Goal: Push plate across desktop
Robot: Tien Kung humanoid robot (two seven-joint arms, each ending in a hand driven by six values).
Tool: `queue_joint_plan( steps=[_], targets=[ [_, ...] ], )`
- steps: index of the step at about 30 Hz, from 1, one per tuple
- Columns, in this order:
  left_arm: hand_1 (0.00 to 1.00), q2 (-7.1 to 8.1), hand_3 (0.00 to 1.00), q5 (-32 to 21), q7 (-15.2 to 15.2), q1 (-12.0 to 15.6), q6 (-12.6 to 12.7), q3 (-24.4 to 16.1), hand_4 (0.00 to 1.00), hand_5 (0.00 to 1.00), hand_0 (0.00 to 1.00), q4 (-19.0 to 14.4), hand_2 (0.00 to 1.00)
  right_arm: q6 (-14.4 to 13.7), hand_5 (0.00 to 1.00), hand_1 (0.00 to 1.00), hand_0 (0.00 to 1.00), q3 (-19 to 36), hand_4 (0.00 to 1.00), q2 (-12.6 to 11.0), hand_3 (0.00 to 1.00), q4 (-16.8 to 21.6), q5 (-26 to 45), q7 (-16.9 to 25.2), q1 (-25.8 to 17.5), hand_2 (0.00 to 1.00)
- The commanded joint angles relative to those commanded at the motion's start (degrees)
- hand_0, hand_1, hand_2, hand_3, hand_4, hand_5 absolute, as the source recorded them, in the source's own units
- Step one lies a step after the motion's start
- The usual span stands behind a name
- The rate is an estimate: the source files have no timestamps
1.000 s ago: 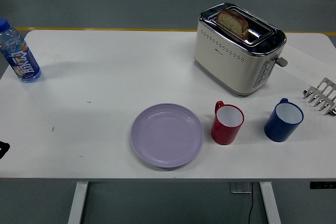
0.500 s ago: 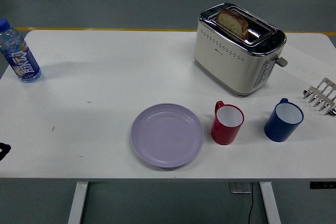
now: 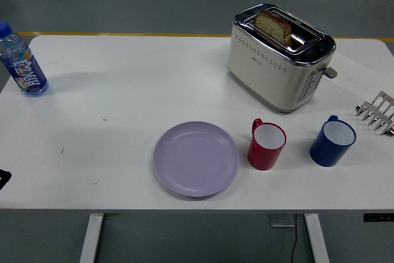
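Sitting near the table's front edge: round lavender plate, smooth, shallow-rimmed, empty, just left of the red mug. Poking in at the left edge, low: a dark sliver of the left hand, well apart from the plate; finger state not telling from so little. Showing no right hand. Fitting either a plate waiting for its push or one already slid to rest here. Standing farther right: glossy blue mug, then a metal rack at the edge. Resting beyond: cream-and-chrome toaster holding a bread slice. Standing far left: clear plastic bottle, blue-capped.
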Motion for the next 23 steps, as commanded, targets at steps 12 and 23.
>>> queue_joint_plan(
  steps=[12, 23],
  targets=[
    [0.751, -0.03, 0.618, -1.77, 0.38, -0.09, -1.50, -0.14, 0.817, 0.998, 0.709, 0.02, 0.805, -0.03, 0.176, 0.635, 0.674, -0.43, 0.290, -0.08, 0.587, -0.08, 0.55, 0.18, 0.30, 0.709],
    [0.880, -0.02, 0.798, -2.41, -0.40, -0.17, -0.76, -0.45, 0.795, 0.998, 0.878, -0.03, 0.919, -0.04, 0.175, 0.635, 0.674, -0.77, 0.290, -0.16, 0.586, -0.10, 0.92, 0.22, 0.50, 0.709]
  ],
)
